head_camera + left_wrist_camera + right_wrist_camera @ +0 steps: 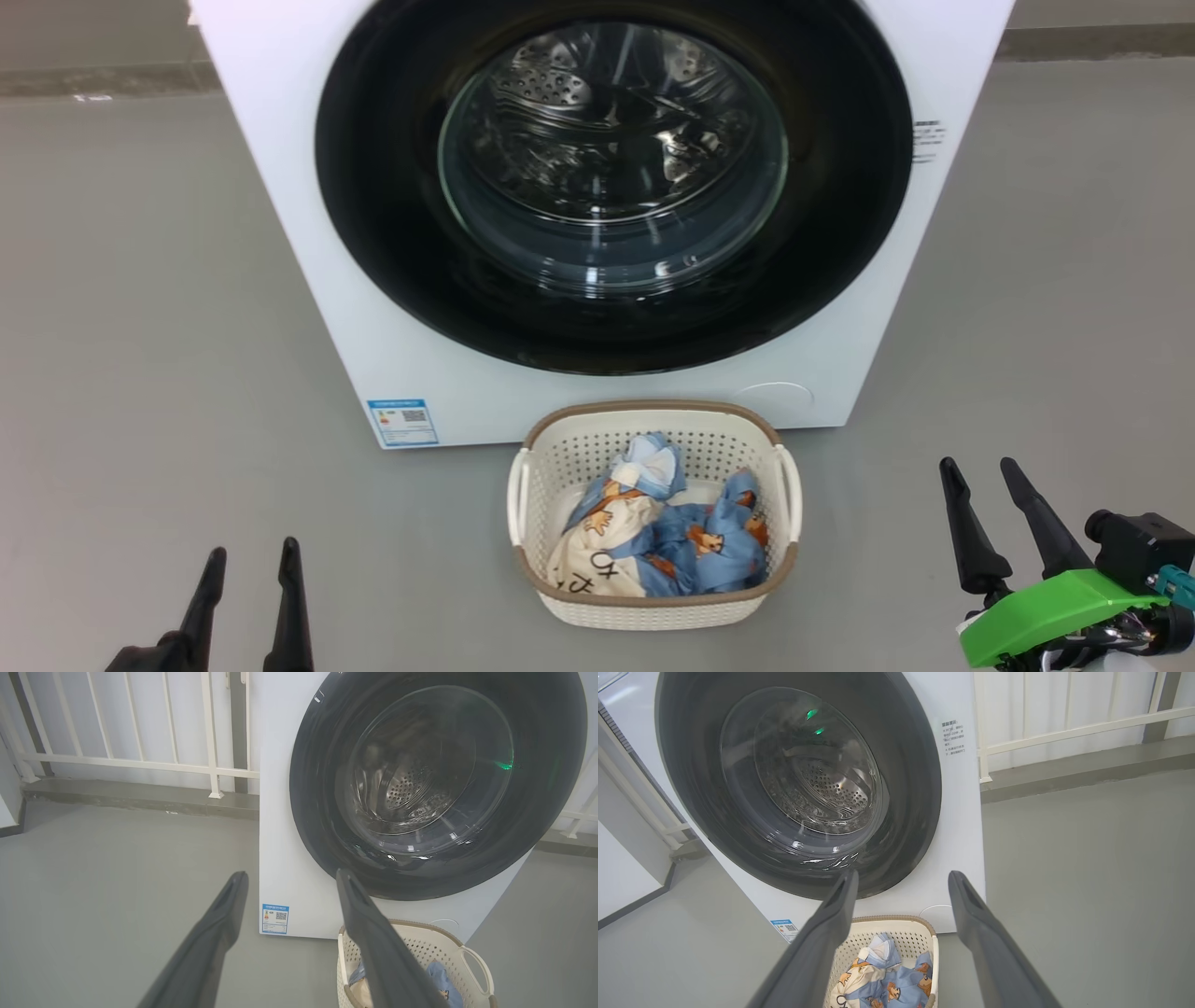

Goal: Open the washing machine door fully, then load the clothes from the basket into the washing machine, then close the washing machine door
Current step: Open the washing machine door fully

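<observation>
Low over floor (140, 327), facing washing machine (467, 392) | hovering with left hand (254, 549), right hand (977, 464) spread, empty | seeing washing machine door (392, 233) shut, clothes (691, 546) lying in basket (653, 611) | likely best hooking rim edge, swinging wide.

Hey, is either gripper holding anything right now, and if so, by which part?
Nothing is held. The left gripper and the right gripper both stand open and empty, and the clothes lie in the basket.

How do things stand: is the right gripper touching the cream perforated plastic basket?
Apart. The head view shows bare grey floor between the open right gripper and the cream plastic basket.
</observation>
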Available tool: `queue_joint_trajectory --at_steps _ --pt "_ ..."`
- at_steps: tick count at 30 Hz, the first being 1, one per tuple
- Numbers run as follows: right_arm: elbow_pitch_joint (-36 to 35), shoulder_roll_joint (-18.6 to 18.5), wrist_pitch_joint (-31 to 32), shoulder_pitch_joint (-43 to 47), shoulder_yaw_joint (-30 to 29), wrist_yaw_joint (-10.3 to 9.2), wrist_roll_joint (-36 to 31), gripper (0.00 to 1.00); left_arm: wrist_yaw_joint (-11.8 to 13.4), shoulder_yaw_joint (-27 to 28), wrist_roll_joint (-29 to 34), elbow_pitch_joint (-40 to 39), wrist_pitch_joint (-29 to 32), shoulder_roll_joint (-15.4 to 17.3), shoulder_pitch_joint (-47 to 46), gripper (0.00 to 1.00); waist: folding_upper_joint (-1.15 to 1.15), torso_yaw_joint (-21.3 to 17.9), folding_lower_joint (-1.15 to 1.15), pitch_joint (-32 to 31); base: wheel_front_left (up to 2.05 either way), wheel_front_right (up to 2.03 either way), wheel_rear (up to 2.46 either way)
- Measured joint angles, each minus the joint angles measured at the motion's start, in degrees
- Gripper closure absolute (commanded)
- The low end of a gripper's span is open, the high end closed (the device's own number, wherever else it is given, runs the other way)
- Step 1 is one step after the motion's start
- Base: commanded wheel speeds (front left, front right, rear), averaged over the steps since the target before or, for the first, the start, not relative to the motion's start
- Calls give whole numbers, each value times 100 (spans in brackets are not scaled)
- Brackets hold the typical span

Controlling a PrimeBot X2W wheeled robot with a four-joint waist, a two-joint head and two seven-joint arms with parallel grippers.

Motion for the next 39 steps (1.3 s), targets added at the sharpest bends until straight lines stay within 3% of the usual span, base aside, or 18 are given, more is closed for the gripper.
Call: queue_joint_trajectory --at_steps 24,39 --pt "-15 -3 0 -1 -110 0 0 0 -30 49 -75 98 0 -152 -91 0 0 -105 0 63 115 115 -230" --pt "-13 -5 0 -5 -105 0 1 0 -45 -71 -74 145 0 -149 -91 0 0 -41 0 34 27 27 -54"
